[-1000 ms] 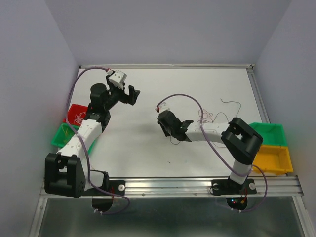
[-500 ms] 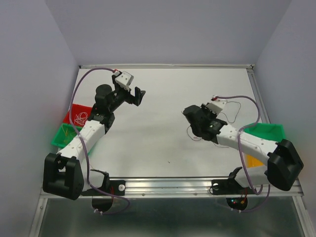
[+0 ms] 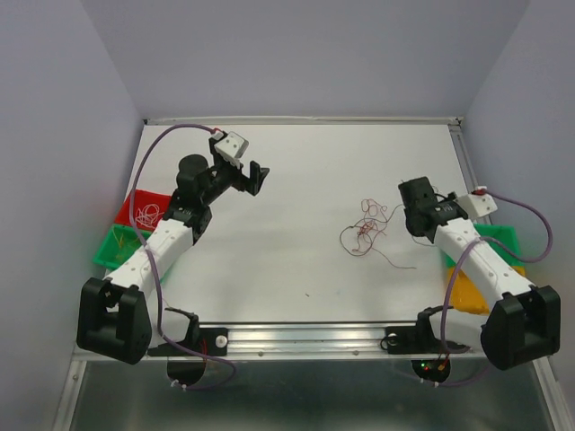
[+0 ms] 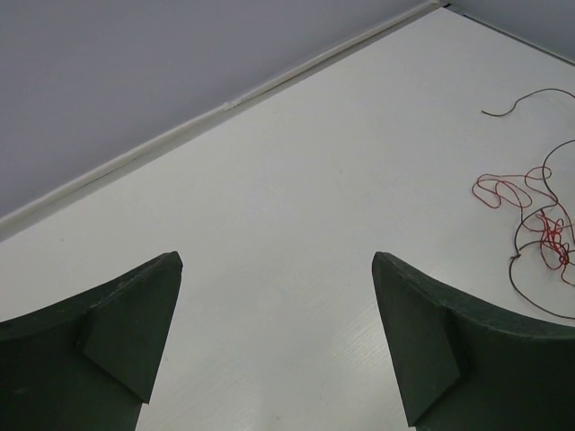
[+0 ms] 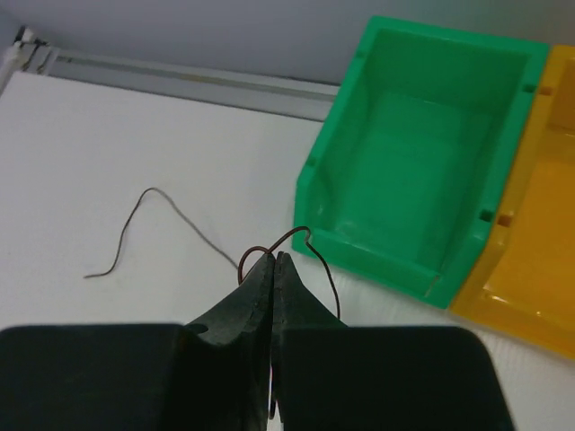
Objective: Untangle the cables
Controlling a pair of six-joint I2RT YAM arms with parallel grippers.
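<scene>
A tangle of thin red and dark brown cables (image 3: 364, 229) lies right of the table's middle, and it also shows in the left wrist view (image 4: 539, 220). My right gripper (image 3: 429, 208) is just right of the tangle, near the right-hand bins. In the right wrist view it (image 5: 275, 259) is shut on a dark brown cable (image 5: 301, 235) that loops out past the fingertips. Another loose thin cable (image 5: 135, 224) lies on the table beyond it. My left gripper (image 3: 256, 178) is open and empty over the back left of the table; its jaws stand wide apart in the left wrist view (image 4: 278, 269).
A green bin (image 3: 501, 239) and a yellow bin (image 3: 476, 292) stand at the right edge, both also in the right wrist view: green bin (image 5: 422, 153), yellow bin (image 5: 539, 251). A red bin (image 3: 139, 211) holding thin wires and another green bin (image 3: 112, 247) stand at the left edge.
My right arm has swung from the table's middle to the right side, toward the bins, uncovering the tangle. My left gripper has shifted slightly right and stayed open.
</scene>
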